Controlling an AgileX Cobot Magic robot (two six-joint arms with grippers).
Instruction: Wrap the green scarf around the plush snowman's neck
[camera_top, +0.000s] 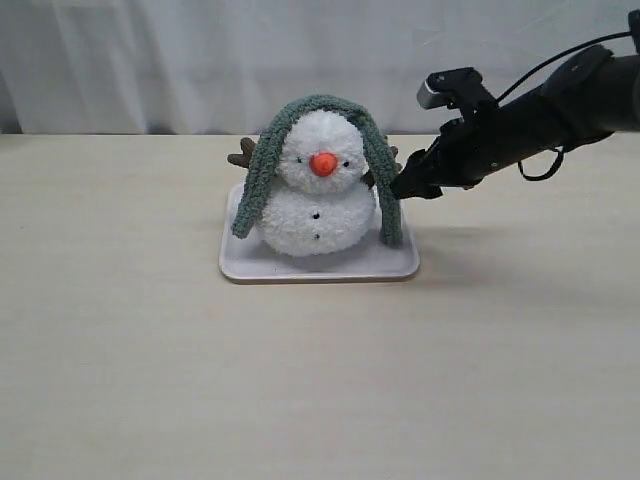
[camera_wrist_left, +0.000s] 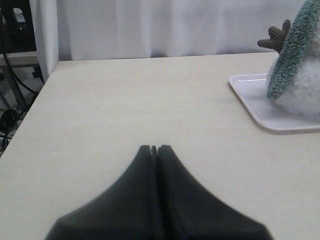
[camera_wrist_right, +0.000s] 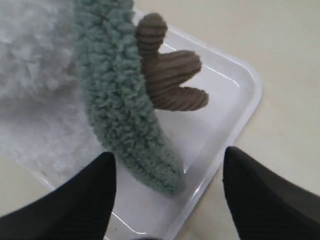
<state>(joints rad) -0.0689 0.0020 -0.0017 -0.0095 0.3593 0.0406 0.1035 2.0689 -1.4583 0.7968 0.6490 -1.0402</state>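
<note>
The plush snowman (camera_top: 315, 215) stands upright on a white tray (camera_top: 320, 270). The green scarf (camera_top: 320, 105) lies draped over the top of its head, and both ends hang down its sides to the tray. My right gripper (camera_top: 405, 185) is beside the scarf's right-hand end, next to a brown twig arm (camera_wrist_right: 170, 75). In the right wrist view the right gripper (camera_wrist_right: 169, 152) is open, its fingers either side of the scarf's (camera_wrist_right: 120, 110) rounded tip and not touching it. The left gripper (camera_wrist_left: 154, 147) is shut and empty, well above bare table left of the tray (camera_wrist_left: 255, 105).
A white curtain hangs behind the table's far edge (camera_top: 120, 134). In the left wrist view the table's left edge (camera_wrist_left: 35, 95) shows, with cables and a stand beyond it. Bare tabletop surrounds the tray.
</note>
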